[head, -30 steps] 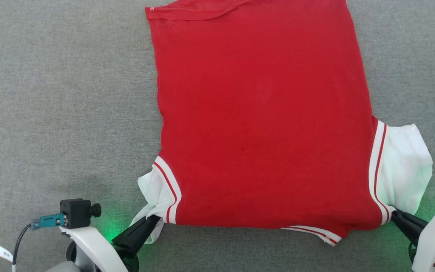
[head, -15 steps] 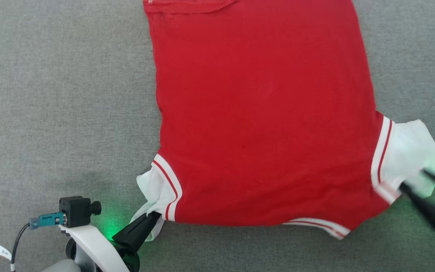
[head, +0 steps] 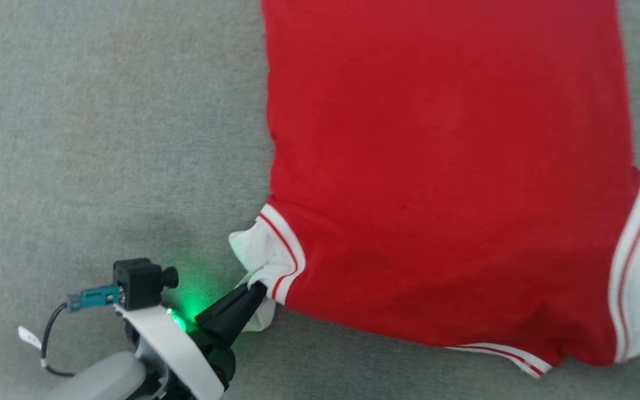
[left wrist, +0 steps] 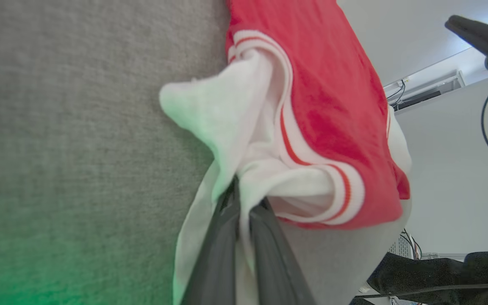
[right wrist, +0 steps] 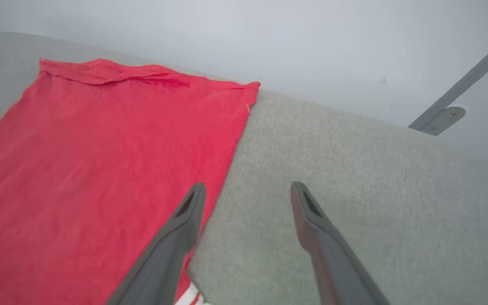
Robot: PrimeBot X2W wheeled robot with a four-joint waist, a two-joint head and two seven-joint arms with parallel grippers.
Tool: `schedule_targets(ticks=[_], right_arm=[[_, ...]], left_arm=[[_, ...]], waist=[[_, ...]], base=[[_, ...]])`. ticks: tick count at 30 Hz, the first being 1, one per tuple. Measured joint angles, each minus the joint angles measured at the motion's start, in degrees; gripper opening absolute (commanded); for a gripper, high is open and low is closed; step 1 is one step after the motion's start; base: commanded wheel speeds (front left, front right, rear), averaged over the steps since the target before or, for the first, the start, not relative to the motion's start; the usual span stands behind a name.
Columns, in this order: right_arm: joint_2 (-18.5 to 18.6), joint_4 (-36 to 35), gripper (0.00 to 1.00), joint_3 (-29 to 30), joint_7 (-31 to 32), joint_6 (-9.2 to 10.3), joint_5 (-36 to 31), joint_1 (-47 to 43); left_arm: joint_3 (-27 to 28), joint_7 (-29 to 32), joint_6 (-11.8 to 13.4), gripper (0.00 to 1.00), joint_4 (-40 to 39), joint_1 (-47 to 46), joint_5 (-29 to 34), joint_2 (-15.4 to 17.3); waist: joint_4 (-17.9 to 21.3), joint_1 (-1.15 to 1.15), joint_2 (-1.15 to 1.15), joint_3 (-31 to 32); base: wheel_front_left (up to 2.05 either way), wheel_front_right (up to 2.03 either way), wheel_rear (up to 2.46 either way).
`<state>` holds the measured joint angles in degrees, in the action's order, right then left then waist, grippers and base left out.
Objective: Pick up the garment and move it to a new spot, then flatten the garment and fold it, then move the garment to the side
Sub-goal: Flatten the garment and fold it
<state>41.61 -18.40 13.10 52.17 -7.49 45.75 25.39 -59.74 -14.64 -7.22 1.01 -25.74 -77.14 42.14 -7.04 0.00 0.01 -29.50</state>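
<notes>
The garment (head: pixel 442 183) is lying spread flat on the grey fabric surface (head: pixel 103 139), its red body extending ahead and to the right of the left gripper (head: pixel 256 289). That gripper's fingers are pressing together on the bunched white sleeve panel (head: pixel 259 253) at the garment's near corner. Its pale forearm (head: pixel 170 350) is angling low, fingers pointing toward the sleeve. The right gripper (right wrist: pixel 248 190) is hovering with fingers spread wide, gripping nothing, the garment's side edge lying just beside its left finger.

No legible text, brand or number; white tag (head: pixel 26 335) on cable (head: pixel 46 341) too blurred to read.
</notes>
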Motion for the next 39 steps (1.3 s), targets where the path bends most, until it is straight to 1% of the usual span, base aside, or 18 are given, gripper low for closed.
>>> schedule_targets(ticks=[6, 11, 15, 18, 22, 26, 27, 28, 29, 30, 34, 39], right_arm=[[0.0, 16.1, 1.00, -10.6, 0.8, 0.00, -6.6, 22.9], [-0.9, 30.3, 1.00, -18.6, 4.2, 0.00, -12.6, 37.0], [-1.1, 40.0, 1.00, -22.1, 8.0, 0.00, -15.1, 43.3], [-1.3, 44.8, 1.00, -23.5, 9.4, 0.00, -15.7, 46.7], [-1.7, 49.2, 1.00, -24.5, 10.3, 0.00, -15.5, 49.1], [-1.2, 51.4, 1.00, -26.2, 10.5, 0.00, -15.2, 50.6], [-1.0, 52.0, 0.46, -27.4, 10.9, 0.01, -14.5, 51.1], [-0.9, 52.1, 0.33, -28.0, 11.0, 0.00, -14.2, 51.5], [-0.9, 52.2, 0.05, -28.4, 10.9, 0.00, -14.0, 51.6], [-0.9, 52.2, 0.00, -28.9, 10.9, 0.00, -13.8, 51.7], [-1.5, 53.1, 0.00, -29.8, 9.6, -0.01, -12.5, 52.4], [-1.4, 53.7, 0.00, -31.0, 5.7, -0.01, -10.5, 51.7]], left_arm=[[-0.1, 0.1, -0.2, 0.00, 0.0, -3.2, 1.8, -2.4], [-0.8, -0.1, -0.4, 0.00, -0.7, -5.1, 3.1, -4.0], [-1.7, -0.1, -0.6, 0.00, -1.8, -6.7, 3.6, -4.7], [-2.1, -0.1, -0.6, 0.00, -2.7, -7.2, 3.8, -4.8], [-2.5, -0.1, -0.6, 0.00, -3.6, -7.4, 4.9, -4.9], [-2.6, -0.3, -0.6, 0.00, -4.3, -7.4, 5.5, -4.8], [-2.6, -0.3, -0.6, 0.00, -4.6, -7.4, 5.6, -4.8], [-2.6, -0.3, -0.6, 0.00, -4.7, -7.4, 5.6, -4.7], [-2.5, -0.3, -0.6, 0.00, -4.8, -7.4, 5.7, -4.6], [-2.5, -0.3, -0.6, 0.00, -4.8, -7.4, 5.7, -4.6], [-2.3, -0.4, -0.6, 0.00, -4.8, -7.3, 5.8, -4.4], [-1.4, -0.4, -0.6, 0.00, -3.8, -6.8, 5.9, -4.5]], waist=[[-3.2, 0.00, 0.00, -4.4], [-6.3, 0.00, 0.00, -7.8], [-8.8, 0.00, 0.00, -9.4], [-10.4, 0.00, 0.00, -10.1], [-11.7, 0.00, 0.00, -10.6], [-12.3, 0.00, 0.00, -11.0], [-12.4, 0.00, 0.00, -11.1], [-12.4, 0.00, 0.00, -11.2], [-12.4, 0.00, 0.00, -11.3], [-12.3, 0.00, 0.00, -11.4], [-11.9, 0.00, 0.00, -11.5], [-11.1, 0.00, 0.00, -9.9]], base=[[0.00, 0.00, 0.00], [0.00, 0.00, 0.00], [0.00, 0.00, 0.00], [0.00, 0.00, 0.00], [0.00, 0.00, 0.00], [0.00, 0.00, 0.00], [0.00, 0.00, 0.00], [0.00, 0.00, 0.00], [0.00, 0.00, 0.00], [0.00, 0.00, 0.00], [0.00, 0.00, 0.00], [0.00, 0.00, 0.00]])
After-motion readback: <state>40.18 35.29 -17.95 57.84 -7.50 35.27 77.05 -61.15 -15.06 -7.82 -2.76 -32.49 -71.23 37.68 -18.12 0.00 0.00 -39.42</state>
